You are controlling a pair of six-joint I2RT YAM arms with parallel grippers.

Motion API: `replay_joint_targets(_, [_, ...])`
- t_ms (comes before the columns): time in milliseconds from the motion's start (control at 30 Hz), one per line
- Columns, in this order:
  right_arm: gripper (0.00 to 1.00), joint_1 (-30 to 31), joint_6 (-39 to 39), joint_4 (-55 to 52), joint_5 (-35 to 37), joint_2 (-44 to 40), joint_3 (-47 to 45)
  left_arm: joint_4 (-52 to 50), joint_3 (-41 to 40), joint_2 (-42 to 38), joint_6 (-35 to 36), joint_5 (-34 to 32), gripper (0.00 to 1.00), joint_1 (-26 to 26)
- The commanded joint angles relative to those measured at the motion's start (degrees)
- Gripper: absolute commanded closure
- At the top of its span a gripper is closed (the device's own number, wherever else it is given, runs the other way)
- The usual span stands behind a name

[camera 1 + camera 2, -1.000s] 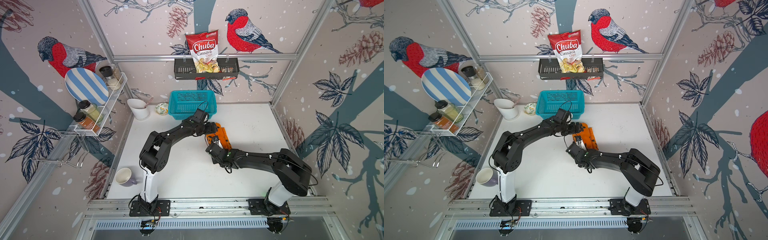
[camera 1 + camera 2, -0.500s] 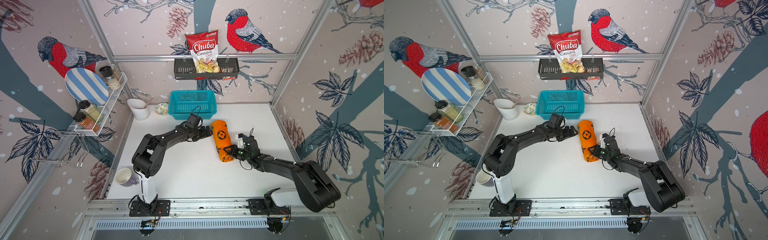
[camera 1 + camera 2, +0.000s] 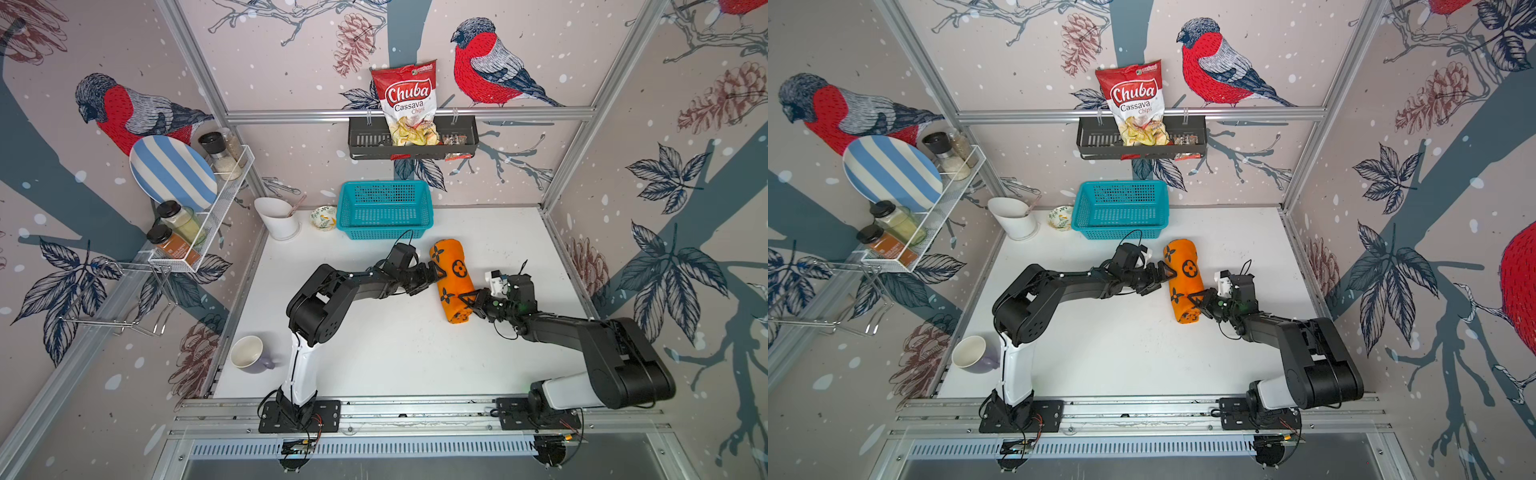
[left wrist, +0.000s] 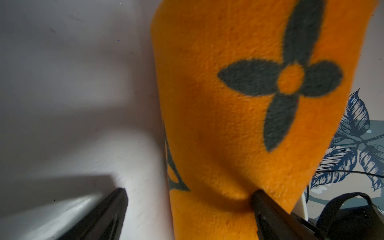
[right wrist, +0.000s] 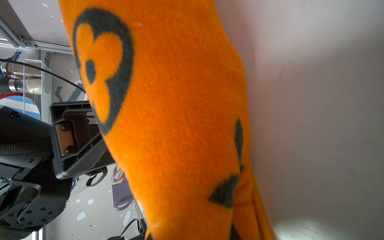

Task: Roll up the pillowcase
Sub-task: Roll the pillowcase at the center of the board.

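A mug (image 3: 248, 352) sits by the near left corner of the worktop (image 3: 395, 357). Past it, near the middle, the pillowcase (image 3: 455, 278) lies as a tight roll, its length running near to far. The right gripper (image 3: 471, 300) is at the roll's right flank near its near end; whether its jaws are parted cannot be told. The left gripper (image 3: 433, 279) stands wide apart at the left flank, one of its fingers (image 4: 268, 209) denting the fabric. At the far edge stand a teal basket (image 3: 384, 232), close behind the roll, a small bowl (image 3: 324, 217) and a white container (image 3: 278, 218). Above them a chip bag (image 3: 409, 104) sits in a black rack (image 3: 365, 139).
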Motion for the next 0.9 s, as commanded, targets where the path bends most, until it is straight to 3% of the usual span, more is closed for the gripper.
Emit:
replay_joint_targets(0, [0.83,0.2,-2.0,-8.7,1.7,0.6,-0.1,8.6,0.6,2.2,-1.9,3.3,0.03,-1.1])
replay_joint_targets(267, [0.82,1.3,-2.7,-9.7,1.7,1.9,1.2,22.8,-0.4,7.1,-5.4,6.7,0.03,-3.4])
replay_joint_targets(533, [0.82,1.3,-3.2,-11.2,2.1,1.7,1.6,39.3,-10.0,4.9,-7.5,5.9,0.05,-3.2])
replay_joint_targets(867, [0.82,1.8,-4.0,-12.8,2.7,1.6,2.6,32.4,-5.6,7.6,-4.4,7.7,0.03,-3.7])
